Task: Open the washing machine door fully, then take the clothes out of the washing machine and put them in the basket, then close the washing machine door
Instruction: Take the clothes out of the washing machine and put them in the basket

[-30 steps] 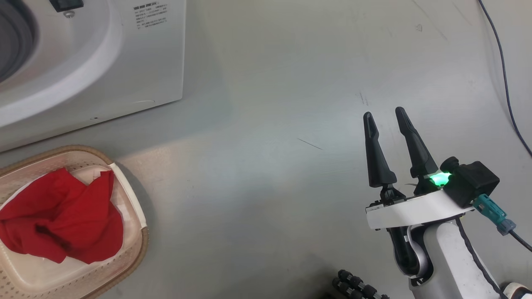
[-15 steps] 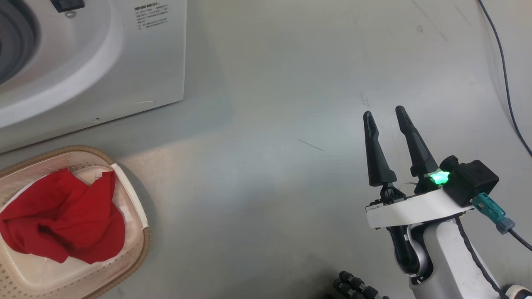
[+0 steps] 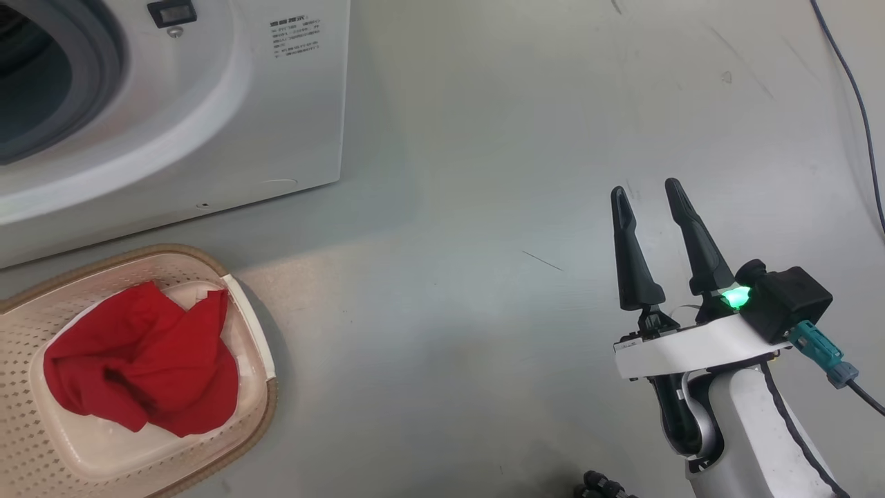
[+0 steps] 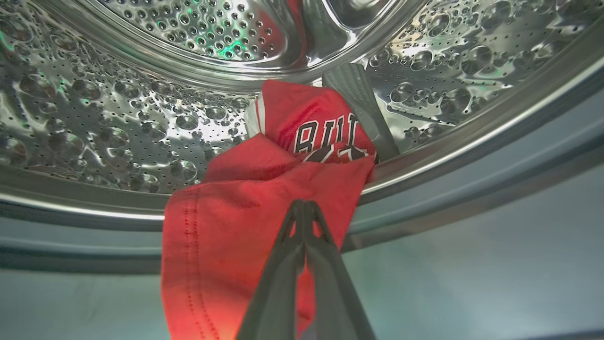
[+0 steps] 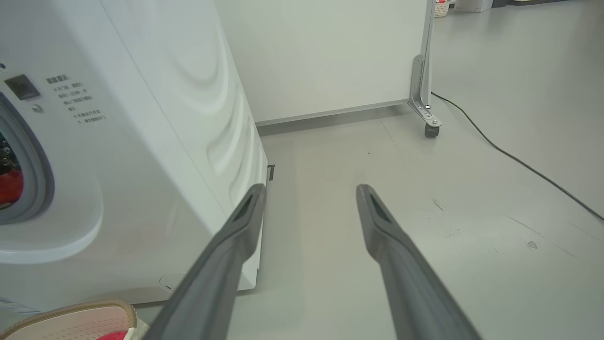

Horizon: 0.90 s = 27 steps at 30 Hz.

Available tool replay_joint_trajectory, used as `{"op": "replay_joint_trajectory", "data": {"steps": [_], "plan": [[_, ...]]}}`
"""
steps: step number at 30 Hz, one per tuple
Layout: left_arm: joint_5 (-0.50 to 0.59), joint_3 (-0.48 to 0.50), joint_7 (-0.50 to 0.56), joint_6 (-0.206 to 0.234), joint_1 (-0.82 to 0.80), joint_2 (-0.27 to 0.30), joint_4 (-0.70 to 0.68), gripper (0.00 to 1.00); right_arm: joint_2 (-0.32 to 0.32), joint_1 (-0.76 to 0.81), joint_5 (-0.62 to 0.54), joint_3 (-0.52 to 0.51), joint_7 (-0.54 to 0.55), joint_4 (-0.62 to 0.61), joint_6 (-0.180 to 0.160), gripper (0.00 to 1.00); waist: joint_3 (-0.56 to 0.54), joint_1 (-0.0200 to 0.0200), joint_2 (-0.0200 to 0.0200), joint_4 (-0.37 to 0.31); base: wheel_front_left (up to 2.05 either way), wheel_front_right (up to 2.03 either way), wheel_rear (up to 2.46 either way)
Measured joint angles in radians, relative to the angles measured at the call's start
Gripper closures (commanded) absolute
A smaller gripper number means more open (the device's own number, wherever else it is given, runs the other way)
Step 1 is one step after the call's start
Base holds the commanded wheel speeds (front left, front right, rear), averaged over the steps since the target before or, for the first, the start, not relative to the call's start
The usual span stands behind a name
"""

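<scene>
In the left wrist view my left gripper (image 4: pixel 304 204) is shut on a red jersey (image 4: pixel 236 212) with dark lettering. The jersey hangs out over the lip of the steel perforated drum (image 4: pixel 141 118). The white washing machine (image 3: pixel 276 124) stands at the upper left of the head view, its opening dark. Below it on the floor sits the cream basket (image 3: pixel 271 408), holding crumpled red clothes (image 3: pixel 145 353). My right gripper (image 3: pixel 644 189) hangs open and empty over bare floor at the right, well away from both. The washing machine door is out of view.
A dark cable (image 3: pixel 857 97) runs along the floor at the far right. In the right wrist view a white panel on a caster leg (image 5: pixel 422 89) stands behind the washing machine (image 5: pixel 141 141), and the basket's rim (image 5: pixel 71 314) shows at the bottom left.
The head camera has turned, so machine and basket sit further right in the picture. My left gripper has shut. The right arm has kept its pose.
</scene>
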Motion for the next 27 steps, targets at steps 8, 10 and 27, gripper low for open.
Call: {"op": "replay_joint_trajectory", "data": {"steps": [8,10,27], "plan": [[-0.003,-0.004,-0.069,-0.012,0.0,-0.031,0.032,1.0,0.0,0.0,-0.001,-0.01,0.0,0.008,0.001,0.0,-0.04,0.0,0.0,0.025,0.0,0.0,0.0],[-0.009,-0.01,-0.093,-0.025,0.0,-0.053,0.037,1.0,0.0,0.0,-0.001,-0.02,0.0,0.01,0.001,0.0,-0.053,0.0,0.0,0.032,0.0,0.0,0.0],[-0.06,-0.071,-0.271,-0.102,0.085,-0.218,0.028,1.0,-0.009,0.014,-0.052,-0.113,0.0,0.036,0.004,0.0,-0.195,0.0,0.0,0.142,0.0,0.0,0.0]]}}
